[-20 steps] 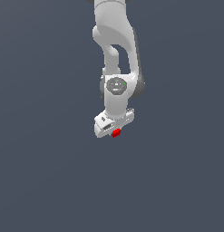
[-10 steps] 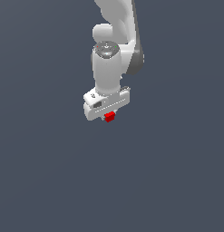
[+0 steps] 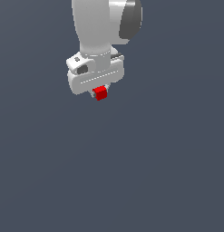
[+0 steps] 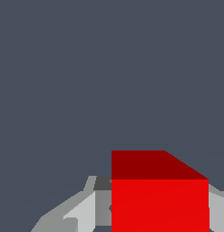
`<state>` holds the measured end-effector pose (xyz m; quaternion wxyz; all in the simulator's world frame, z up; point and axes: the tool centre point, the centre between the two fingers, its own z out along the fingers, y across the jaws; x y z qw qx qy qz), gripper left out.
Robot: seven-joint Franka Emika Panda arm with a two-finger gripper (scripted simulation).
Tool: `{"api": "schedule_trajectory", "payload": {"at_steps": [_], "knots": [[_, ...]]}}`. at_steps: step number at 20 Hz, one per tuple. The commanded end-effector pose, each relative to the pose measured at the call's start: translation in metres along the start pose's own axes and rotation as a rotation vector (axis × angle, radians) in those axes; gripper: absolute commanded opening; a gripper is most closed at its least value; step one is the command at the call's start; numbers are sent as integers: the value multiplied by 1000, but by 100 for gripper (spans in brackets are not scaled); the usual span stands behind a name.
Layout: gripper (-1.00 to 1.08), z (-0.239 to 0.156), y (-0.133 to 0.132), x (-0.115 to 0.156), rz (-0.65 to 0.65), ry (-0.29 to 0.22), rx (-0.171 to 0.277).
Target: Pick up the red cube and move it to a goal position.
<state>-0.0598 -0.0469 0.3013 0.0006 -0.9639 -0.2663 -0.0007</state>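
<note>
– Where is the red cube?
– Up in the air, at 6 o'clock under the white claw, right between its fingers.
– Is the claw holding it?
– Yes, squeezed tight on it.

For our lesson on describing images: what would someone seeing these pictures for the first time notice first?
The red cube stands out, the only colour against a flat grey backdrop, gripped under the white end effector in the upper half of the exterior view. In the wrist view the cube fills the foreground between pale fingers. Nothing else is visible.
</note>
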Motion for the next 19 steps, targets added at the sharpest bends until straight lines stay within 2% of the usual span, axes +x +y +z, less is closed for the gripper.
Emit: {"api": "schedule_trajectory", "payload": {"at_steps": [1,10,19], "knots": [[-100,-26,3,-9,0,0,1],[-100,-91,15,-29,0,-1,0],[-100,-110,20,-34,1,-1,0]]}}
